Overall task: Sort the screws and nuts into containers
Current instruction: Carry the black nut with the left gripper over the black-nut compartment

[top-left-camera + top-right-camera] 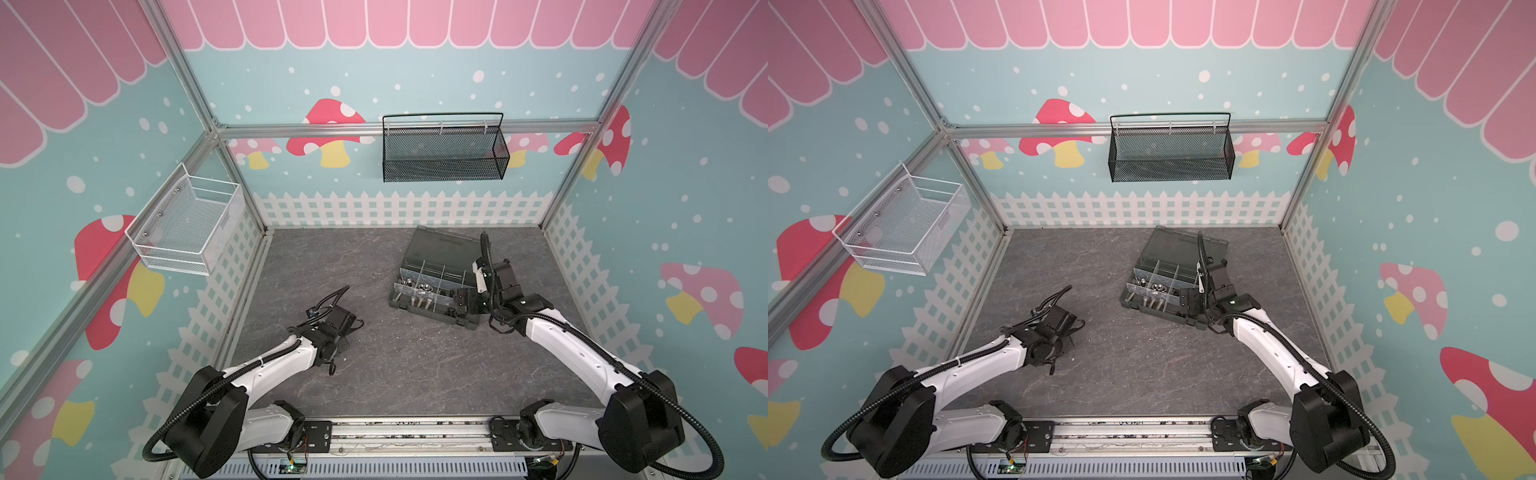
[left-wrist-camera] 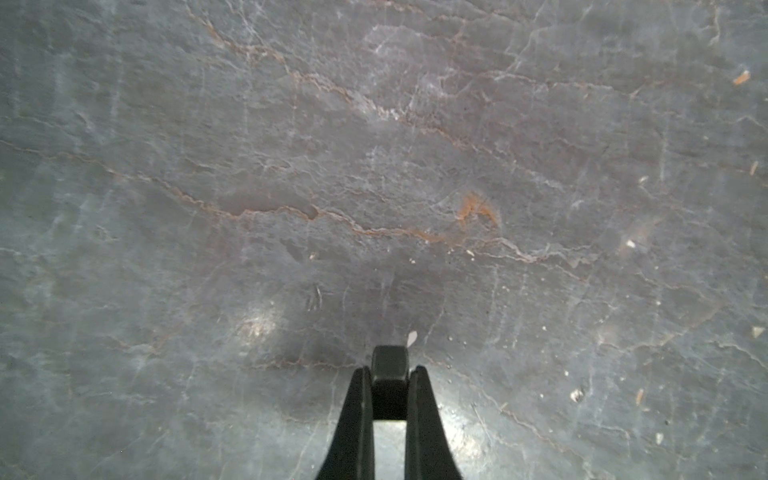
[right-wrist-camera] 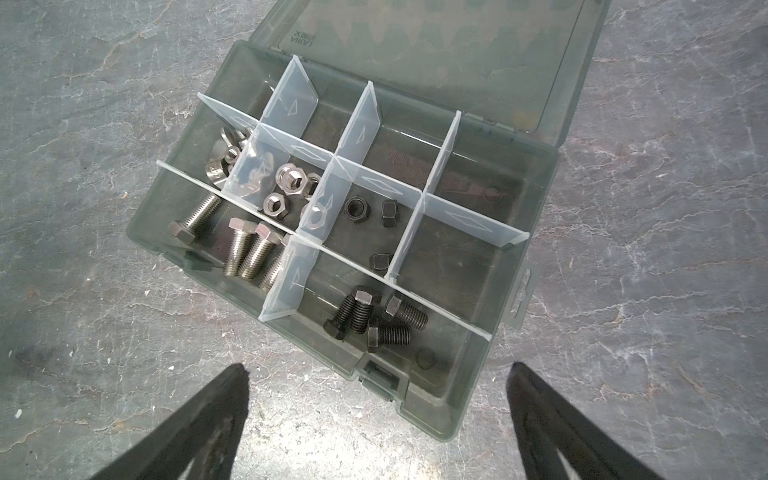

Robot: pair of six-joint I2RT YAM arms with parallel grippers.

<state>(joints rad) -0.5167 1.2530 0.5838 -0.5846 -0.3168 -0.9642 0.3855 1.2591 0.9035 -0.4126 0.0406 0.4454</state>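
The left tool is clamped on a black hex nut low over the worktop, well apart from the organiser box, out beyond its silver-screw end. The right tool hangs over the box's latch edge, spread wide and empty. Inside the box, silver screws and black screws lie in the two latch-side compartments; wing nuts, silver hex nuts and black nuts sit in the row behind them. The lid lies open at the hinge side.
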